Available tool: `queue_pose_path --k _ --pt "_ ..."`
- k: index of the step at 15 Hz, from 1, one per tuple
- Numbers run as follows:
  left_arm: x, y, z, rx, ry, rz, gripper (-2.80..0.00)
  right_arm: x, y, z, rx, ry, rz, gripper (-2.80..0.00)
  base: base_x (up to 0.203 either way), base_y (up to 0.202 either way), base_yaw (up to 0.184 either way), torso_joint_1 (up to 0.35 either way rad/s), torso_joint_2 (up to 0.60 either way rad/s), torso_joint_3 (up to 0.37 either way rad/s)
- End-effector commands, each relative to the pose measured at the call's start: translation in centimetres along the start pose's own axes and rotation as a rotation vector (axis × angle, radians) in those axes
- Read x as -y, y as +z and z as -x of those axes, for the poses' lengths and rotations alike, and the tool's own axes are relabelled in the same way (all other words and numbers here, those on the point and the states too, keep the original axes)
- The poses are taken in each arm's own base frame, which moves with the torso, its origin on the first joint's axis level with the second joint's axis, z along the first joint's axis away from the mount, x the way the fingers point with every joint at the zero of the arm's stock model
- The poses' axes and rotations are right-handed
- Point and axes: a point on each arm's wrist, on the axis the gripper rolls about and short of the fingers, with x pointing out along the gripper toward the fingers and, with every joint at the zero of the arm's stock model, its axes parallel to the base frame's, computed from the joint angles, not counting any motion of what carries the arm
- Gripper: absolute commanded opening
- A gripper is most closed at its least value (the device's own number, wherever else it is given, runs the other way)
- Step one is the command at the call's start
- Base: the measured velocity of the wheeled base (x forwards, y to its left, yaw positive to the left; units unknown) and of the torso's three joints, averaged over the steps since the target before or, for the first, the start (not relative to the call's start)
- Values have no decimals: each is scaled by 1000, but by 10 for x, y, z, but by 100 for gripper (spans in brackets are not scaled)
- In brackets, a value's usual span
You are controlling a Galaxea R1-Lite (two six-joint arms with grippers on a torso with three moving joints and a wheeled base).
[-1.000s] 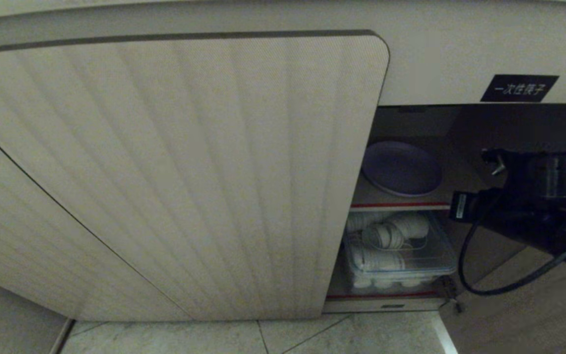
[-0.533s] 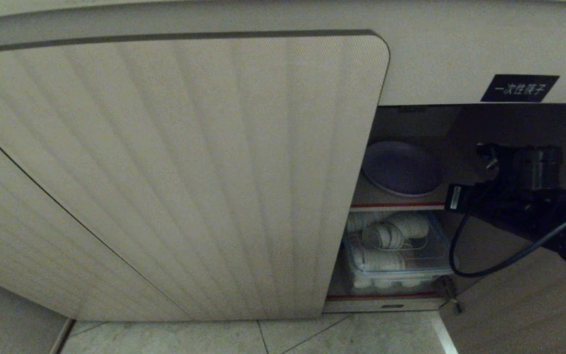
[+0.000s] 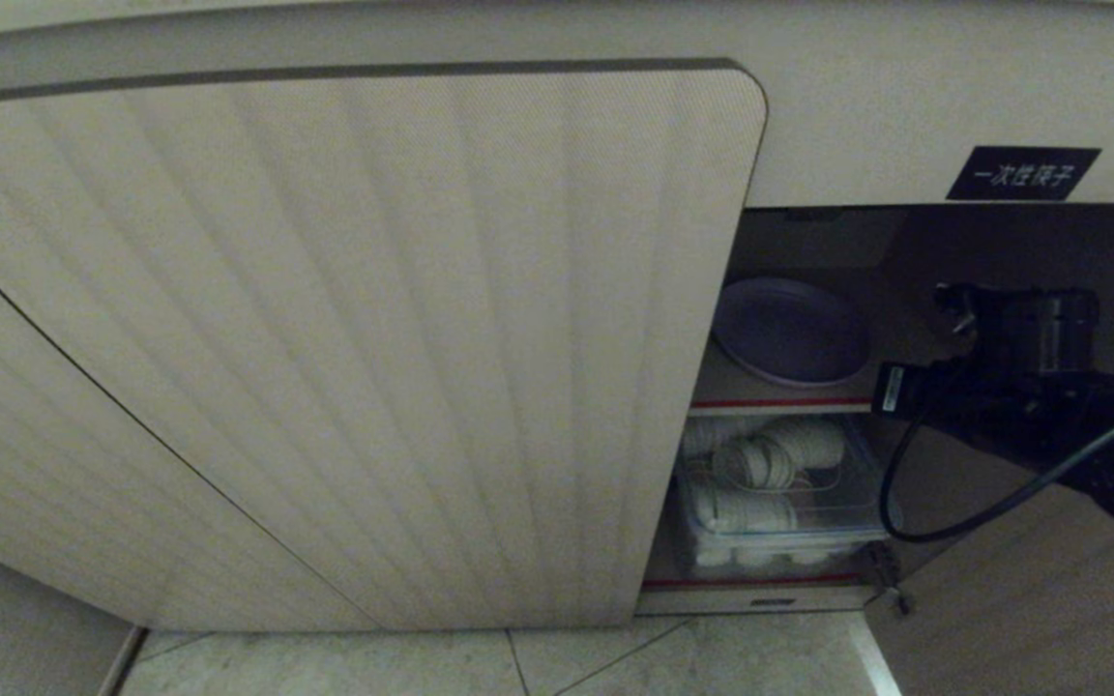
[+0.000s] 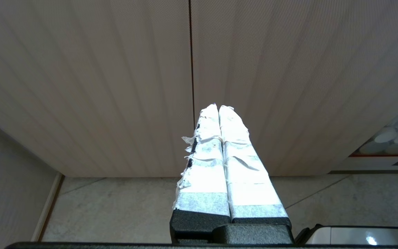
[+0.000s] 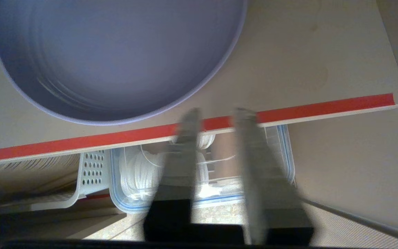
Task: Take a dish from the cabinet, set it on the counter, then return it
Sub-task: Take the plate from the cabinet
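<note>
The right gripper [image 5: 216,114] has parted its fingers within the last second; they stood together a moment earlier and now stand slightly apart with nothing between them, their tips level with the red-edged shelf [image 5: 323,109] front. In the head view the right arm [image 3: 1021,387] has also advanced a little toward 9 o'clock, deeper into the open bay of the cabinet [image 3: 344,329], whose ribbed left door remains shut. The lavender plate [image 3: 789,329] lies flat on the upper shelf inside that bay, at roughly 10 o'clock from the arm's wrist; in the right wrist view the plate [image 5: 116,58] rim sits just beyond the fingertips, near but not touching. Below the shelf, a clear lidded container [image 3: 789,503] holds stacked white cups and takes no part in the procedure. The left gripper [image 4: 218,108] stays parked facing the closed door panels, fingers pressed together and empty. Judgement: the opening of the fingers marks the start of the pick-up step, and the removal of the plate is not yet begun. The gap appears narrow, suited to the thin rim only; the fingers need to straddle the near rim before closing. The shelf edge lies close under the fingertips and may obstruct the lower finger.
</note>
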Motion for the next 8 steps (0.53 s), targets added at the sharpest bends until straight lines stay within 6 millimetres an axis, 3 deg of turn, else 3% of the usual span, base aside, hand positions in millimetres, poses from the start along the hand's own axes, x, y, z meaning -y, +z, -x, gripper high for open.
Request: queue_pose_path --k 1,8 --pt "0 0 0 1 0 0 -280 0 1 0 9 2 -4 0 0 0 0 0 0 0" --pt "0 0 0 1 0 0 -280 -1 3 0 22 3 -15 0 0 0 0 0 0 0"
